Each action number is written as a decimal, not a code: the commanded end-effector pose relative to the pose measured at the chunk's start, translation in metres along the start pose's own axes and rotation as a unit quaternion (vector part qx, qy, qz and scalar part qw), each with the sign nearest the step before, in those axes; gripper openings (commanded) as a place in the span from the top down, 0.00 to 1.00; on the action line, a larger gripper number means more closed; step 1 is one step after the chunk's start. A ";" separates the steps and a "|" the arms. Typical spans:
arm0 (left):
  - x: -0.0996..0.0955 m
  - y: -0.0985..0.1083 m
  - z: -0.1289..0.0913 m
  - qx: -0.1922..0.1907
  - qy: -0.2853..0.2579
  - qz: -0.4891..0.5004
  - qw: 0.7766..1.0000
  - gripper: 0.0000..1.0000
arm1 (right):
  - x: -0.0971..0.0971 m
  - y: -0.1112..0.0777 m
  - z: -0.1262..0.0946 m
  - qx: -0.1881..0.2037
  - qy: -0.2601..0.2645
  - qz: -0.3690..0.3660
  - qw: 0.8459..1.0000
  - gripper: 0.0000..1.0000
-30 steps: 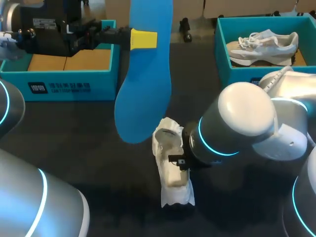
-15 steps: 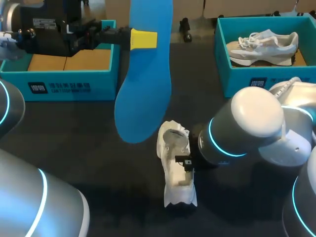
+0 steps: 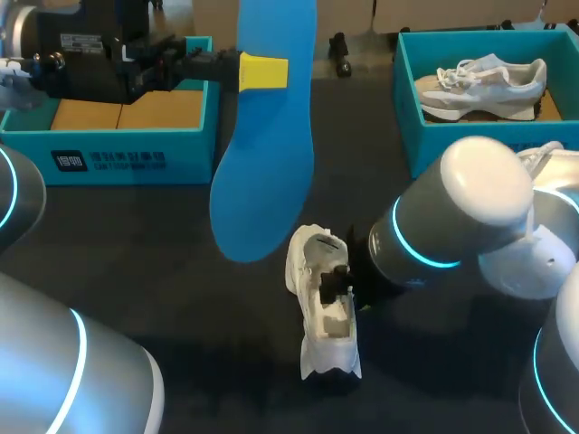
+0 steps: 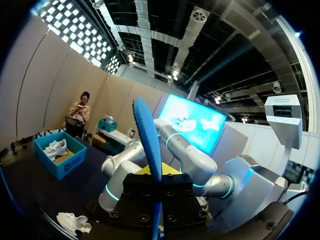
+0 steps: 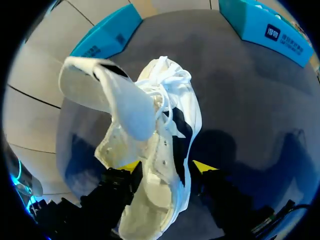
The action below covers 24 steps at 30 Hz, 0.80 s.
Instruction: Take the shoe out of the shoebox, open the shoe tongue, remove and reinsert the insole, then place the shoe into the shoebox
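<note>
Insole (image 3: 262, 181) out, pinched by left gripper (image 3: 251, 70) above shoe (image 3: 321, 303); right gripper (image 5: 167, 166) at shoe, opening; next, reinsert toe-first.

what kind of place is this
Probably a robot test bench for shoe handling: a dark table, two teal shoeboxes, and the left gripper holding up a blue insole.
</note>
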<state>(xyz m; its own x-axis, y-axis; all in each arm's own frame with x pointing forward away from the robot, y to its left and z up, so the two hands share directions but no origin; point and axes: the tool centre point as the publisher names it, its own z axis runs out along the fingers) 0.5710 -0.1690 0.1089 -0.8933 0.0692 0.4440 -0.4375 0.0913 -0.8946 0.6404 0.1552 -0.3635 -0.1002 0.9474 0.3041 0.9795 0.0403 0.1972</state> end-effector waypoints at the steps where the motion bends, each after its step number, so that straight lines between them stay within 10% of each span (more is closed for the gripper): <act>1: -0.001 -0.001 0.002 -0.001 0.000 0.000 1.000 1.00 | -0.013 0.002 -0.024 0.016 0.026 -0.007 0.999 0.00; 12: -0.001 -0.001 0.002 -0.001 0.000 0.000 1.000 1.00 | -0.033 0.003 -0.078 0.042 0.143 -0.039 0.988 0.00; 24: -0.001 -0.001 0.002 -0.001 0.000 0.000 1.000 1.00 | -0.032 0.009 -0.077 0.025 0.195 -0.042 0.980 0.00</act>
<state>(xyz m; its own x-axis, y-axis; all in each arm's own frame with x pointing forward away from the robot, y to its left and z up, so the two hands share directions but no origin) 0.5710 -0.1689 0.1089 -0.8933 0.0692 0.4441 -0.4376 0.0914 -0.8945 0.6383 0.1052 -0.3014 -0.2077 0.8266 0.5230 0.9769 0.1480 0.1540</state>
